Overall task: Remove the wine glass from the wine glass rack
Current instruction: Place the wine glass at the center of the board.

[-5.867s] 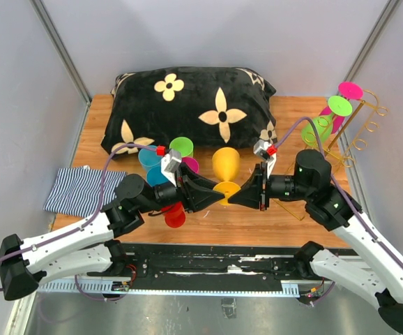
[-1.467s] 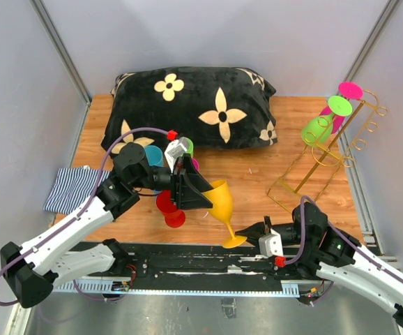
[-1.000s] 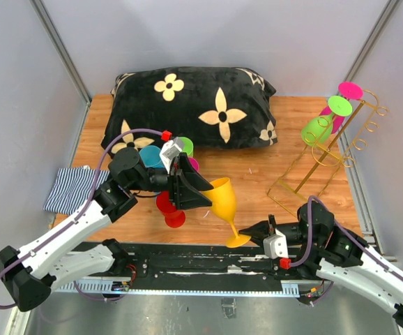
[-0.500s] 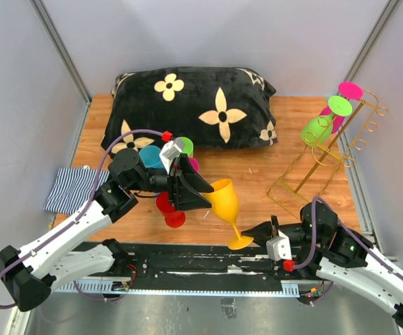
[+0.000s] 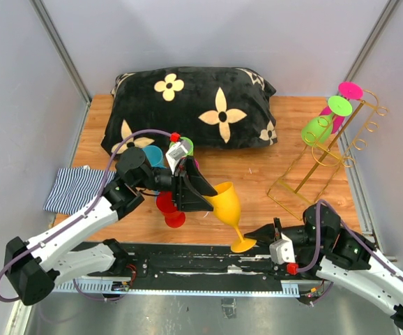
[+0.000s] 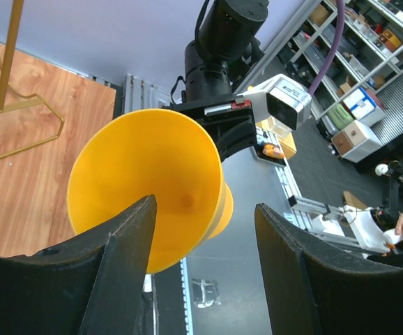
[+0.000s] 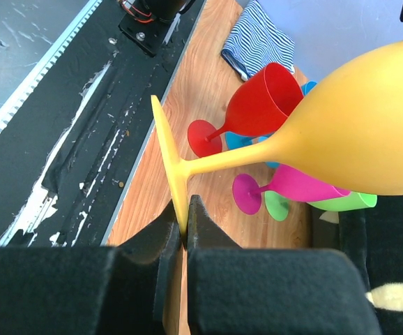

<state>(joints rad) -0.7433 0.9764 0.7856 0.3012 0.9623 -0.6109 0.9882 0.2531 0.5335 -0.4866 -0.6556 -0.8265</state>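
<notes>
Top external: yellow wine glass is off the wine glass rack and tilted in the air at 6 o'clock, by the table's near edge. Its bowl points to 11 o'clock and its foot to 5. Left gripper has the bowl between partly spread fingers. Right gripper is at the foot. Change over the last second and a half is a small drift: foot and right gripper slid a bit toward 3 o'clock, and the left arm barely moved. About six seconds back both grippers met mid-table with this glass between them. The rack sits at 2 o'clock, with a green wine glass and a pink wine glass hanging on it, unchanged. Judgement: one removal is done, and this looks like a handover or put-down.

Left wrist: fingers bracket the yellow bowl about half open. The 9 o'clock one touches it; contact at the 3 o'clock one is unclear. The other arm's gripper shows just behind the bowl.

Right wrist: fingers are closed tight on the rim of the yellow foot, with the stem running toward 2 o'clock. A red wine glass and a magenta wine glass stand on the table beyond, with a striped cloth at 12.
</notes>
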